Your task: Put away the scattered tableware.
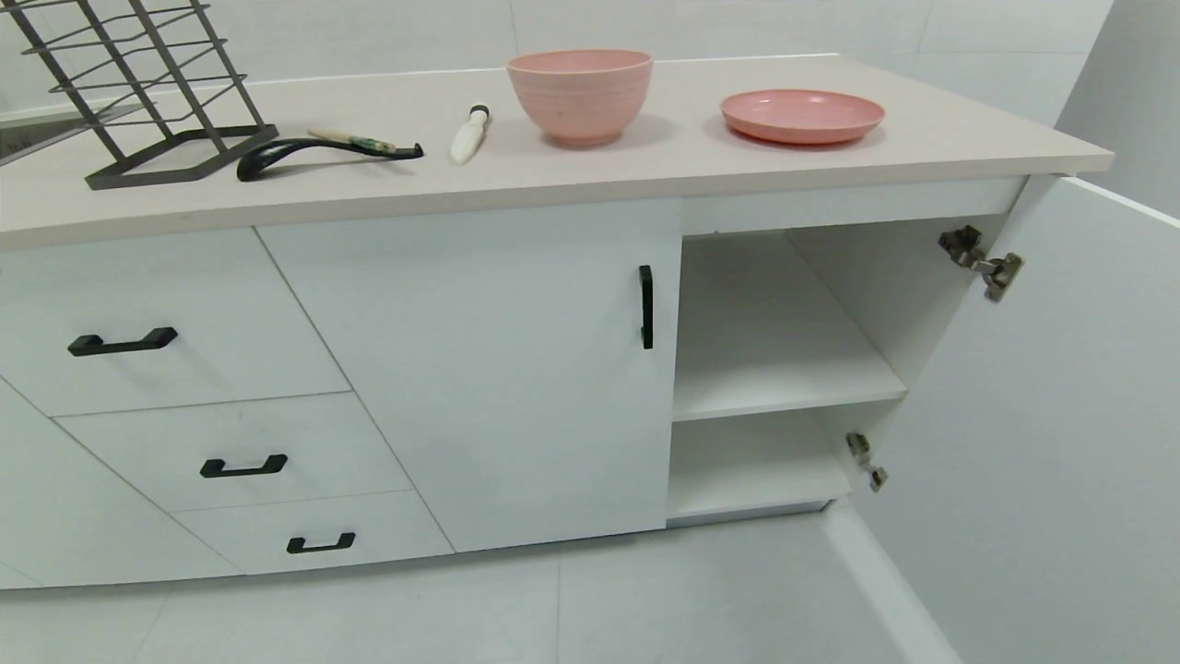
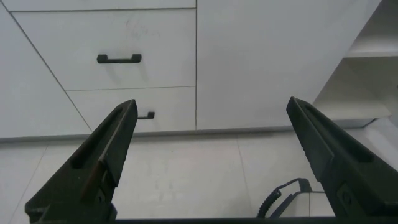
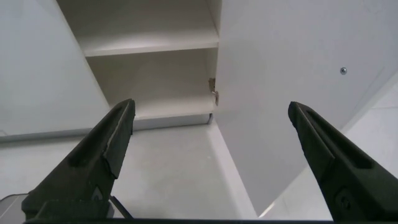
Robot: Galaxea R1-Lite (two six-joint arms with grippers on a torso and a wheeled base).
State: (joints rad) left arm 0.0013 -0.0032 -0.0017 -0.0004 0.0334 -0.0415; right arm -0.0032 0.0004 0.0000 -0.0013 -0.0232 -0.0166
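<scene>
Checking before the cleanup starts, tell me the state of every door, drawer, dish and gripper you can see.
right cabinet door, swung open
left cabinet door, shut
three drawers, all shut
pink bowl, upright on the counter
pink plate, flat, nothing on it
left gripper, jaws open, holding nothing
right gripper, jaws open, holding nothing

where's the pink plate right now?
Head view: the pink plate sits on the countertop on the robot's right side, just right of the pink bowl and above the open cabinet.
</scene>
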